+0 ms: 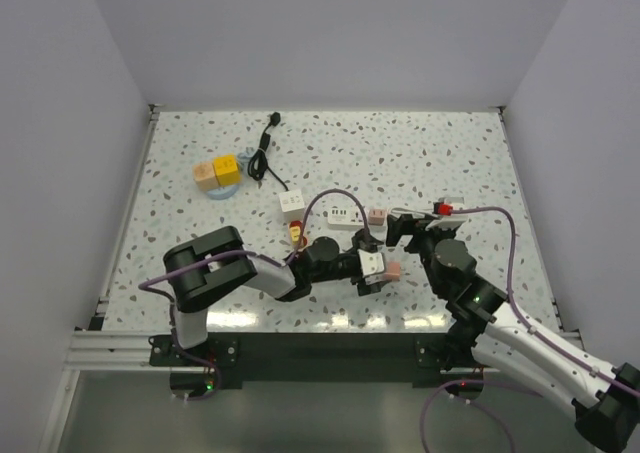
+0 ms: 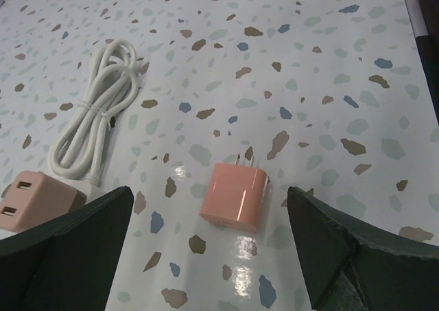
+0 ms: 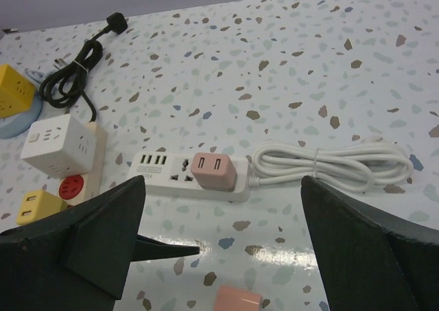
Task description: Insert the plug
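A loose pink plug (image 2: pixel 233 196) lies flat on the speckled table, its prongs pointing away from me. My left gripper (image 2: pixel 209 246) is open, one finger on each side of the plug and neither touching it. From above the plug (image 1: pixel 393 270) sits just right of the left gripper (image 1: pixel 375 263). A white power strip (image 3: pixel 164 174) lies beyond it with a pink adapter (image 3: pixel 214 170) seated in one socket. My right gripper (image 3: pixel 223 211) is open and empty, hovering in front of the strip. The loose plug (image 3: pixel 236 301) shows at the bottom edge of the right wrist view.
The strip's coiled white cord (image 3: pixel 329 163) lies to its right. Left of the strip are a white cube socket (image 3: pixel 58 144), a yellow adapter (image 3: pixel 38 206) and a red piece (image 3: pixel 72 186). Farther back lie a black cable (image 1: pixel 262 153) and yellow and orange blocks (image 1: pixel 215 171).
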